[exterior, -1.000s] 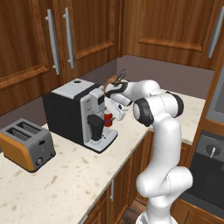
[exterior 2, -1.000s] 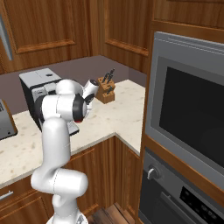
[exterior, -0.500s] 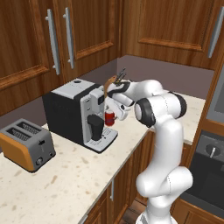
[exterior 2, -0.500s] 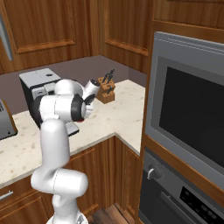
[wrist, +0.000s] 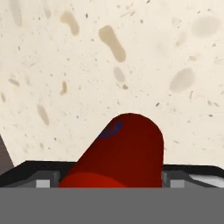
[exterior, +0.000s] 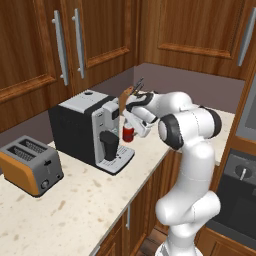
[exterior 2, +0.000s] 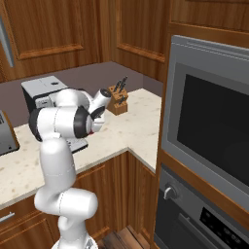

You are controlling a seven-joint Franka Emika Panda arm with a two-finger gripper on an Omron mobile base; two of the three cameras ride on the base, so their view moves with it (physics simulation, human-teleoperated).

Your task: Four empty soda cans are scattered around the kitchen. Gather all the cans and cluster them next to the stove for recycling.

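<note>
A red soda can (exterior: 128, 134) hangs just above the speckled counter (exterior: 150, 150), right beside the coffee machine's front. My gripper (exterior: 130, 127) is shut on it from above. In the hand view the red can (wrist: 120, 153) sits between my two fingertips (wrist: 43, 180), with pale counter beneath it. The stove is out of view.
A black and silver coffee machine (exterior: 87, 127) stands left of the can, with an orange toaster (exterior: 30, 165) further left. A knife block (exterior 2: 116, 97) sits in the counter's back corner. A built-in oven (exterior 2: 209, 131) fills the tall unit on the right. Wood cabinets hang overhead.
The gripper has drifted slightly to the right with the red can, away from the coffee machine. Its jaws have kept the same width.
</note>
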